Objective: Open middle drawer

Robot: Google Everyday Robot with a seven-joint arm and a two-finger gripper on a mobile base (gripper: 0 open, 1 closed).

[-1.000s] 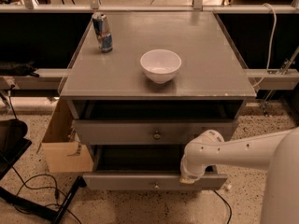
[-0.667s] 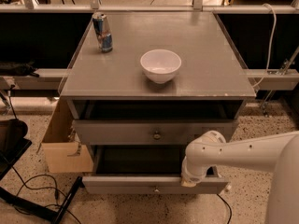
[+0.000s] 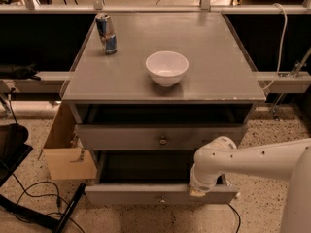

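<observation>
The middle drawer (image 3: 146, 195) is the lower of the two grey fronts in view, with a small round knob at its centre. It is pulled out toward the camera and its dark inside shows behind the front. My gripper (image 3: 199, 190) points down at the top edge of this drawer front, right of the knob, at the end of the white arm (image 3: 252, 160) that comes in from the right. The drawer above it (image 3: 121, 138) has a taller, wider front with a brass knob and also stands a little out.
A white bowl (image 3: 166, 67) and a drink can (image 3: 106, 33) stand on the grey cabinet top (image 3: 218, 76). An open cardboard box (image 3: 68, 152) sits on the floor to the cabinet's left. Black cables (image 3: 34, 205) lie on the floor at the lower left.
The middle drawer front has slid a little further out toward the camera, and my gripper and arm have moved with it.
</observation>
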